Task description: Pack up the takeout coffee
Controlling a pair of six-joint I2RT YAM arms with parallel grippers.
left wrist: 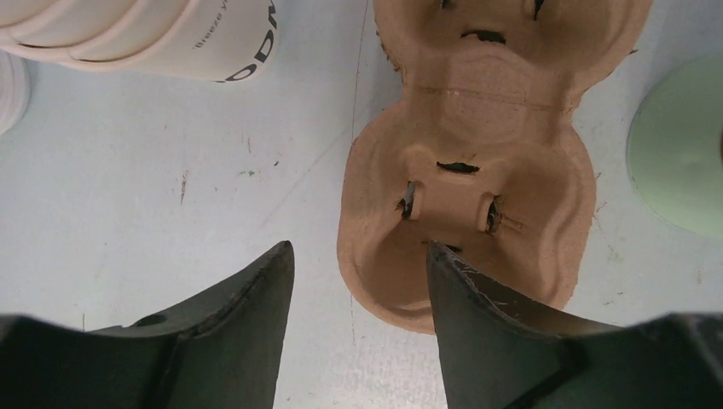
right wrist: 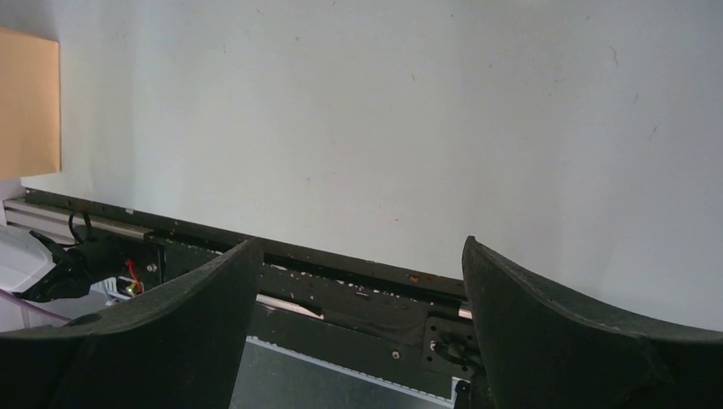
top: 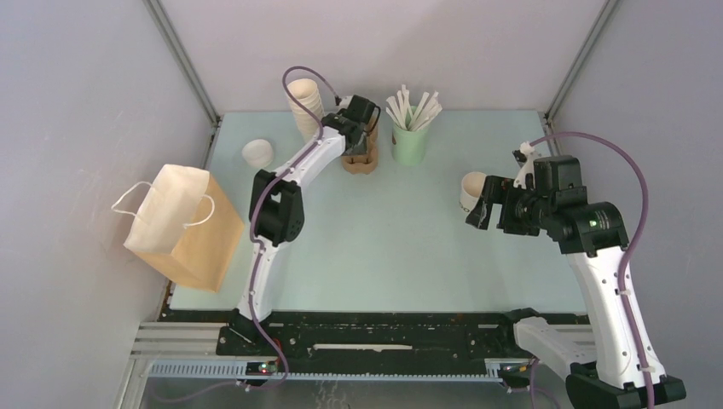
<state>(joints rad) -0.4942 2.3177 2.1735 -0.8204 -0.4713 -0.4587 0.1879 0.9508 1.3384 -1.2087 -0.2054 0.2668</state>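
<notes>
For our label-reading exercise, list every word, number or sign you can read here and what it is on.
"ODM": large dark letters, partly cut off, on the stack of cups.
Small line beside it: perhaps "Breeze", too small to trust.
Nothing else is readable.
</notes>
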